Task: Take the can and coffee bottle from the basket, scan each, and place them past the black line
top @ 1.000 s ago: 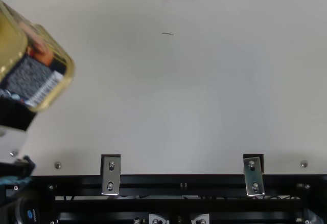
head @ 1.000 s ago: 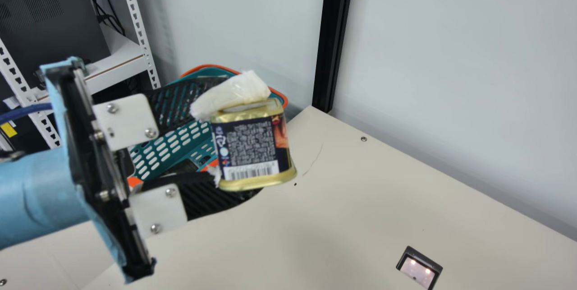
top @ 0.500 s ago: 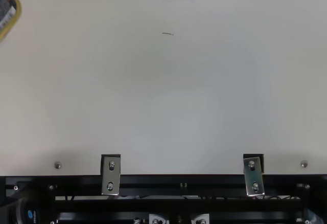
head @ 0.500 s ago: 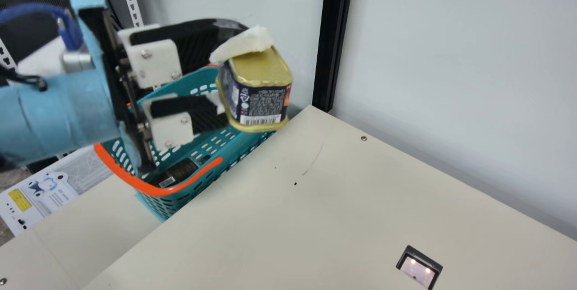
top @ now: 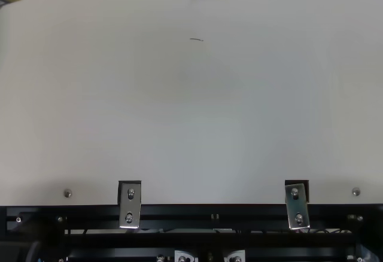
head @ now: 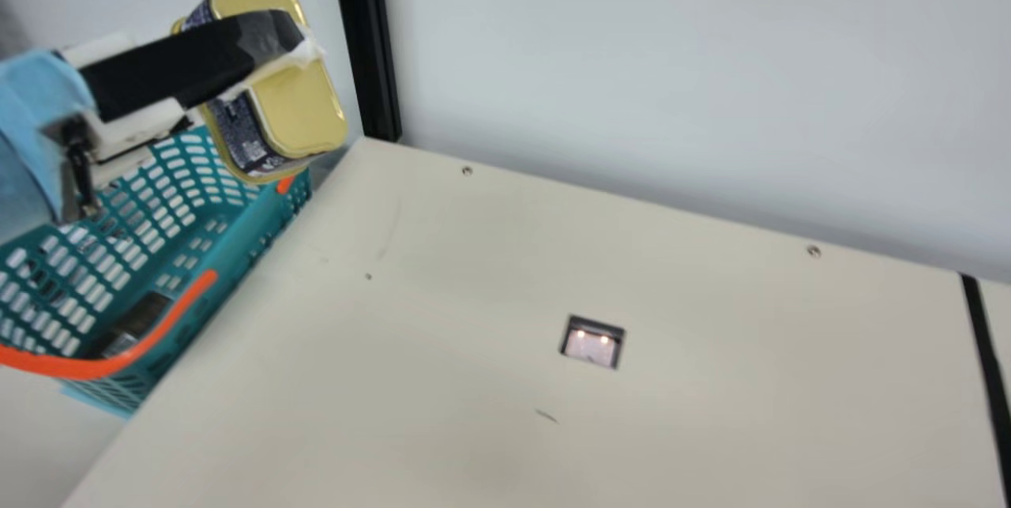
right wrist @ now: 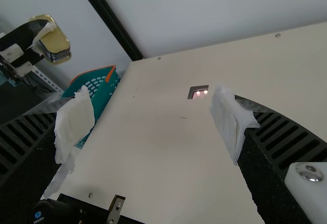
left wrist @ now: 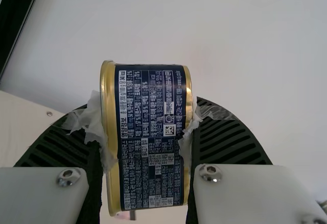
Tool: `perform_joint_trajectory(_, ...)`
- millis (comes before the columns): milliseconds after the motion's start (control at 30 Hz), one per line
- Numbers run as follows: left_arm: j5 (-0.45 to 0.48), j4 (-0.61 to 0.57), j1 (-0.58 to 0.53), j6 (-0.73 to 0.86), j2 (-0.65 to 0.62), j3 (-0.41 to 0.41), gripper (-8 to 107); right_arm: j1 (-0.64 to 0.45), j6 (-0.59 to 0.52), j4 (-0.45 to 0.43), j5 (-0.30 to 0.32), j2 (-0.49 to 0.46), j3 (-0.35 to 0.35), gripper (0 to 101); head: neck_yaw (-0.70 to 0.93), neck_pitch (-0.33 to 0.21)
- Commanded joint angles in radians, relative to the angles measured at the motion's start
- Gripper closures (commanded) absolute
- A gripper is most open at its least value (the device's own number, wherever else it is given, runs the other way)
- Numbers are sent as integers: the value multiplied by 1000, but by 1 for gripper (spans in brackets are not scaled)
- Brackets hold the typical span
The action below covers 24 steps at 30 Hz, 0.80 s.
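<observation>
From where I stand, the left gripper (left wrist: 144,127) has its fingers part way open, squeezed on both sides of the gold and dark can (head: 304,109). The can is up in the air, tipped, at the upper left of the main view. The right gripper (right wrist: 153,111) has its fingers wide apart with nothing in them.

The can could slip, I think, because only the pads pinch it. The white pads (left wrist: 94,124) look torn and loose, so a fast swing or a bump could turn it or drop it. If it swings low, it might hit the basket (head: 268,212) at the left.

The scanner (head: 591,346) is near the middle, and it may not read the can if a finger hides the stripes or the can tips the wrong way. A dark thing (head: 138,322), maybe the coffee bottle, lies in the basket at the lower left. The black line (head: 986,366) is far right, so letting go too soon would leave the can short of it.
</observation>
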Motion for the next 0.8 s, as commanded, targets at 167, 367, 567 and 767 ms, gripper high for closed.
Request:
perform_joint_trajectory(167,-114,26,-120,123,2,44,89,0,0,0,0,0,0,0,-93,54)
perform_joint_trajectory(367,-145,26,-147,144,2,46,89,0,0,0,0,0,0,0,-93,54)
perform_joint_trajectory(567,-145,26,-147,144,2,46,89,0,0,0,0,0,0,0,-93,54)
perform_joint_trajectory(767,-153,52,-155,120,2,42,89,0,0,0,0,0,0,0,-93,54)
